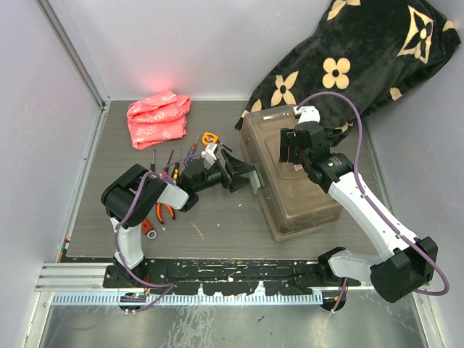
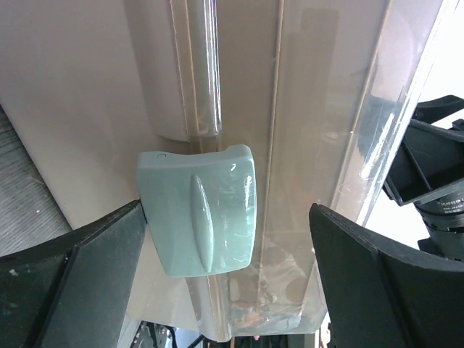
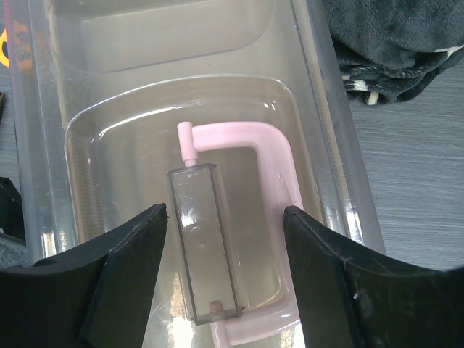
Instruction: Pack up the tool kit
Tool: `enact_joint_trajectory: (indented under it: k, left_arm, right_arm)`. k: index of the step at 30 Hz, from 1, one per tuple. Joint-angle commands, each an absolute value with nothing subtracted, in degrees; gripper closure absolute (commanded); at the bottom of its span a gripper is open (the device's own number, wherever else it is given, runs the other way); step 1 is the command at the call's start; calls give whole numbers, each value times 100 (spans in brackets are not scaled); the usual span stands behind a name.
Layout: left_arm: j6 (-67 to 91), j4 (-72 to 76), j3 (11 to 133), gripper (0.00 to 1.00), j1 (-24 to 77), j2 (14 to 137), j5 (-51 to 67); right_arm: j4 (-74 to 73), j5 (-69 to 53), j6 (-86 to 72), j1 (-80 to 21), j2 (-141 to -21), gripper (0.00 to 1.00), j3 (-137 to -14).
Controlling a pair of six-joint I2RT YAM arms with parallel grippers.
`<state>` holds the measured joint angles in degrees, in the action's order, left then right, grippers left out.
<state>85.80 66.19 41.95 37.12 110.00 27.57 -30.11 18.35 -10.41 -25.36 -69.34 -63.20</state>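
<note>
From above, the toolbox [image 1: 290,203] sat right of centre, the left gripper [image 1: 243,176] at its left wall, the right gripper [image 1: 293,156] over its top. The left wrist view showed wide-spread jaws flanking the green latch [image 2: 197,210], gripping nothing. The right wrist view had jaws astride the handle [image 3: 272,181], the natural hold on a rigid, slick, probably weighty box; whether they pinched it could not be told.

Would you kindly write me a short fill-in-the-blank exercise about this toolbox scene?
1. Open, the left gripper flanks a pale green ____ on the toolbox.
2. Open, the right gripper straddles the toolbox's pinkish ____.
3. The blanket behind the toolbox is black with a ____ pattern.
4. The pliers lie to the ____ of the toolbox.
Missing words: latch; handle; flower; left.
</note>
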Motion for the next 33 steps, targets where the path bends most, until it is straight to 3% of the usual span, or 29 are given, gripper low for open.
enact_joint_trajectory:
  k: [1, 15, 27, 33]
  left_arm:
    - [8922, 7722, 4308, 7, 3752, 10626, 2772]
    - [9275, 8139, 4320, 9, 3704, 10560, 2881]
    - [8236, 6912, 3229, 6, 2107, 9890, 3538]
    - [7345, 5631, 3530, 5, 2065, 8880, 3537]
  right_arm:
    - [-4649, 896, -1494, -2593, -7321, 30, -5791]
    - [-4651, 888, -1522, -2594, -7307, 30, -5779]
    - [-4693, 967, -1478, -2594, -7115, 30, -5936]
    - [-4789, 1607, -1526, -2572, -6699, 25, -6893]
